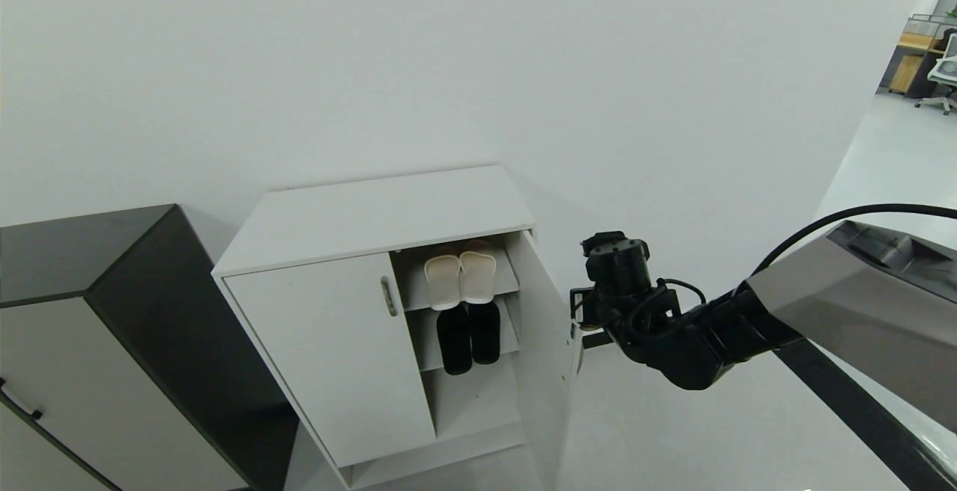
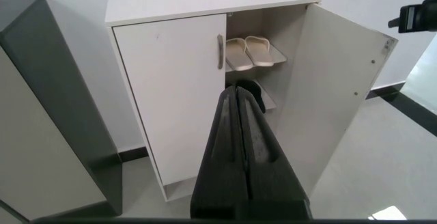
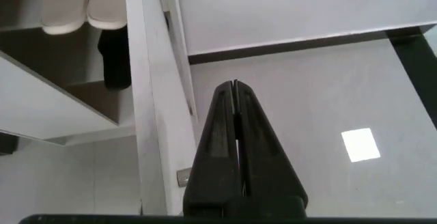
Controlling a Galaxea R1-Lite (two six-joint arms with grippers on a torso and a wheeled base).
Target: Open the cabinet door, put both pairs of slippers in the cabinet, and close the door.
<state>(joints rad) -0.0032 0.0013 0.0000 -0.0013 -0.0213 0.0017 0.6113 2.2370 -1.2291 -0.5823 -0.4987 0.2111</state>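
A dark grey cabinet (image 1: 149,312) with a pale front stands at eight o'clock against the white wall (image 1: 448,65). Far off at two o'clock, an office chair (image 1: 943,78) sits beside a wooden desk (image 1: 914,44).

The right arm (image 1: 703,338) is matte black with a grey forearm, with looped cables (image 1: 677,285), a cylindrical wrist and wedge-shaped end effector (image 3: 235,86).

Door (image 1: 549,349) open; white slippers (image 1: 460,278) above black slippers (image 1: 469,335); right arm (image 1: 677,338) beside door.

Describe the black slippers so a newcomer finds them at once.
Find the white cabinet by the wall, its right door swung open. On its middle shelf lies the black pair of slippers, directly below the white pair on the top shelf; they are the only dark items inside.
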